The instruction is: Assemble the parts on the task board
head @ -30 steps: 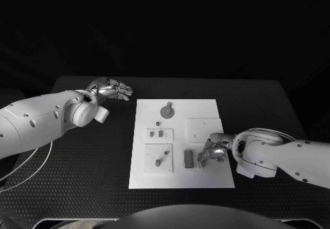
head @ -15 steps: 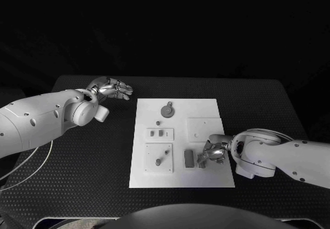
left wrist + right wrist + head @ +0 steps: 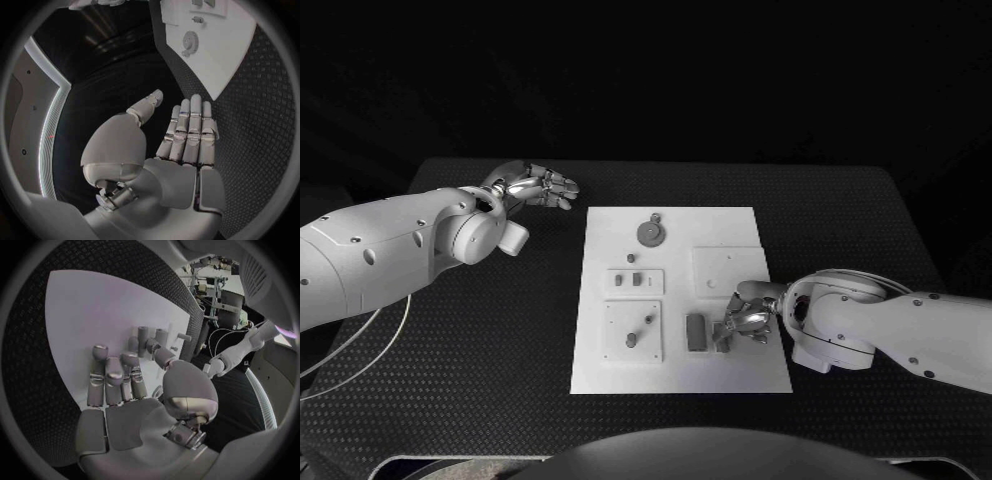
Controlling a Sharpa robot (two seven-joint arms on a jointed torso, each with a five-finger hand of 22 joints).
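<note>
Your right robot hand (image 3: 747, 325) has barely crept since a second ago; it hovers above the white board (image 3: 733, 225), fingers partly curled, holding nothing, beside the upright grey block (image 3: 695, 332). Left robot hand (image 3: 535, 186) hovers spread over the desk (image 3: 877, 230). Line fingertips up squarely before pinching.

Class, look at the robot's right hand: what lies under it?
Under the right hand lies the white task board. A grey upright part stands beside its fingers. Whatever sits directly beneath the palm is covered.
</note>
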